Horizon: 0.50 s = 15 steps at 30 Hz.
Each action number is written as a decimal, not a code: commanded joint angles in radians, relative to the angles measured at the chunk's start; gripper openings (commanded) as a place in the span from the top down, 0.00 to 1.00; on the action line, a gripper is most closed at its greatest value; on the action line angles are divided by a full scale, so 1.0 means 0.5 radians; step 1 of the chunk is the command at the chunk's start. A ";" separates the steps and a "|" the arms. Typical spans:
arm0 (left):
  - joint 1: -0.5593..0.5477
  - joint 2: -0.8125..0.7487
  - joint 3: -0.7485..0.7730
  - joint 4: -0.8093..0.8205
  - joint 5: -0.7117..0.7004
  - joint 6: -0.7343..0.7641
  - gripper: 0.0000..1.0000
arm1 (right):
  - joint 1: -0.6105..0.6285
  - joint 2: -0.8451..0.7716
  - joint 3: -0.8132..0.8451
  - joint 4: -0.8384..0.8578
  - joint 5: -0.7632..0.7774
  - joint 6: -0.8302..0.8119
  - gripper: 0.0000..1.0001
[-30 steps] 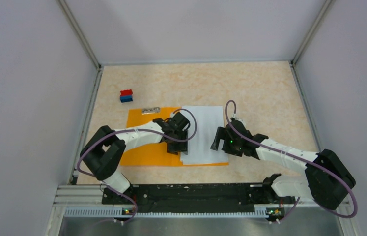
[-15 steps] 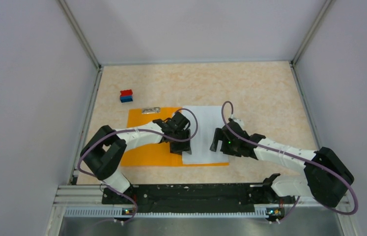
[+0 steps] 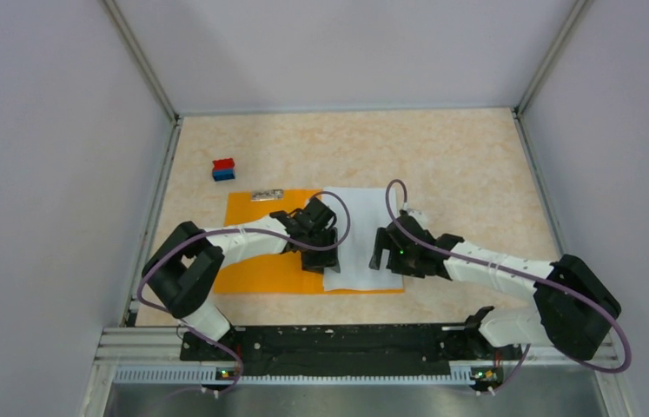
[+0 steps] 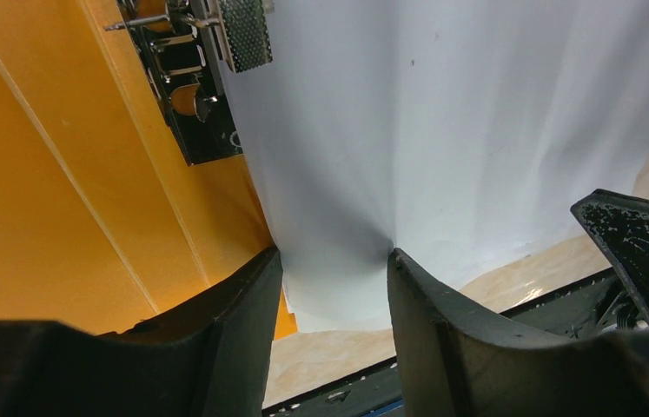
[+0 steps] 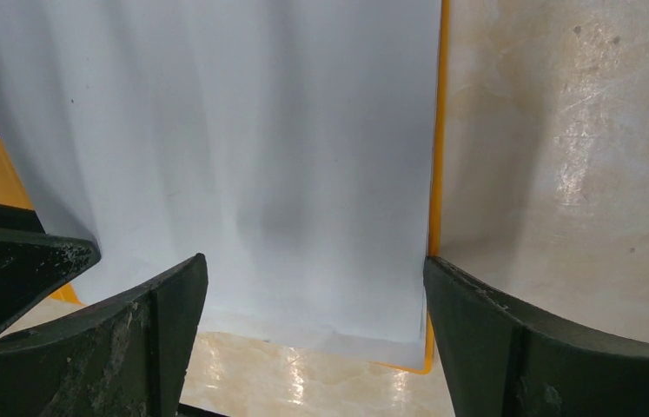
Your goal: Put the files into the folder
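**Booth and work surface, seen from above**

A beige, marble-patterned tabletop [image 3: 442, 156] forms the base of a three-sided booth. Plain, matte, pale grey panels make up the left wall [image 3: 43, 174], the back wall [image 3: 347, 52] and the right wall [image 3: 625, 130]. Two slanting metal posts, the left post [image 3: 140, 59] and the right post [image 3: 548, 56], mark the rear corners where the panels meet. A thin metal strip [image 3: 161, 200] borders the tabletop's left edge. Along the near edge run a black bar [image 3: 338, 340], a silvery toothed rail [image 3: 338, 373] below it, and then a sheet of brushed metal [image 3: 347, 400]. The light is soft and even and casts faint shadows. Seen close up, the tabletop is glossy and carries bright reflections.
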 commanded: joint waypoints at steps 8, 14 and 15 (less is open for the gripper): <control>-0.002 -0.064 0.083 -0.276 -0.289 0.117 0.44 | -0.082 -0.034 0.138 -0.006 -0.054 -0.031 0.06; 0.013 -0.143 0.260 -0.438 -0.348 0.198 0.41 | -0.163 -0.035 0.174 0.003 -0.097 -0.093 0.07; 0.023 -0.162 0.290 -0.461 -0.361 0.213 0.41 | -0.191 -0.037 0.178 0.008 -0.109 -0.103 0.07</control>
